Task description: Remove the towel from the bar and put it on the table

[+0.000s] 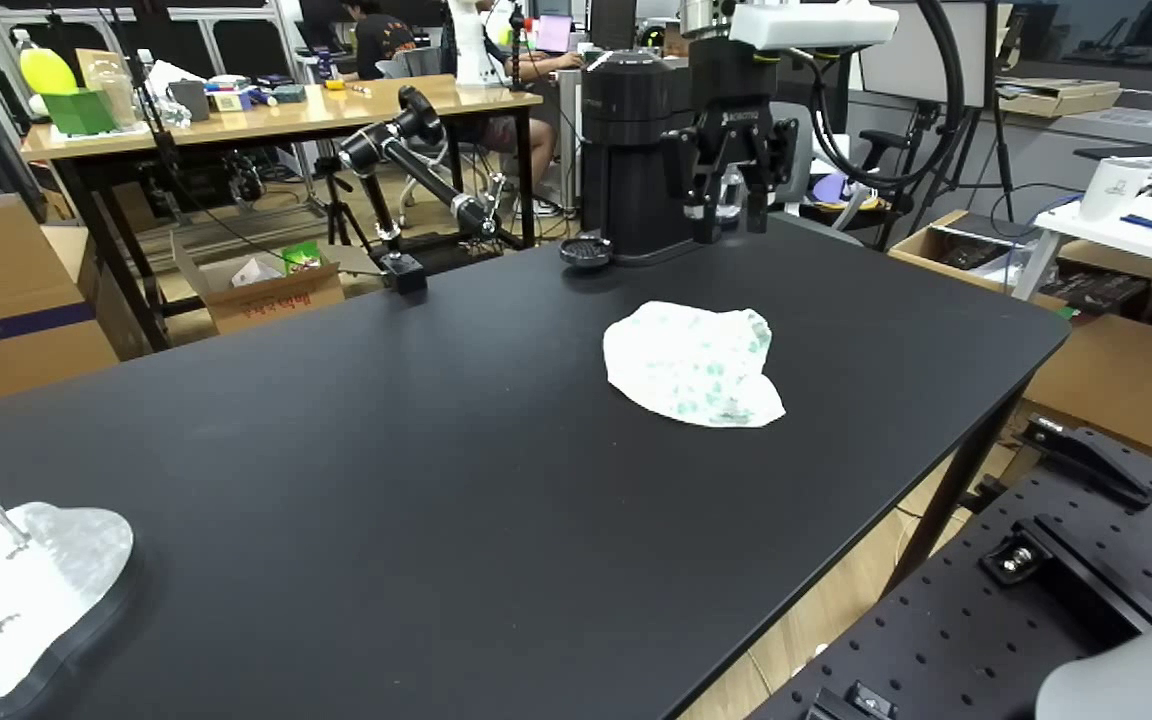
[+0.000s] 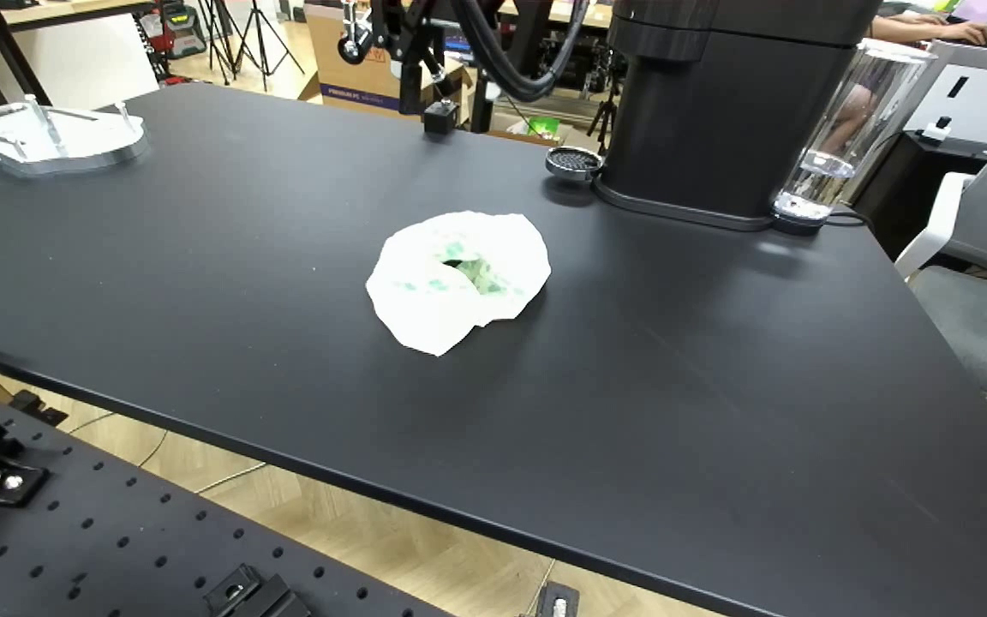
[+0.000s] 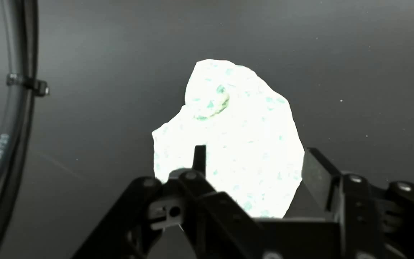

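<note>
My gripper [image 1: 732,215] is spread wide, its fingers [image 3: 318,176] well apart, and it hangs above the black table [image 1: 386,500]. The towel [image 1: 691,365] lies on that table, apart from my fingers. The wrist view looks down on it, so bright that the fabric glares white with pale green flecks, and part of it shows between my fingers; only there can I make out the tie [image 3: 36,87] cinching my smooth dark cables [image 3: 15,111]. In an exterior view the towel curls into a rough ring around a hollow [image 2: 481,274] with a mottled green inner face. In an exterior view it is a limp, creased patch with a pointed corner [image 1: 764,406]. A clear, glassy cylinder [image 2: 839,141] stands in full beside the smooth dark coffee machine [image 2: 733,111] in an exterior view. A squarish green box [image 1: 81,112] shows only in an exterior view. Both exterior views show a round disc [image 2: 573,163] with a gridded face just beside the coffee machine, and a pale metal plate [image 2: 74,141] with a curved edge and shiny bolts [image 1: 2,521] standing up from it.
</note>
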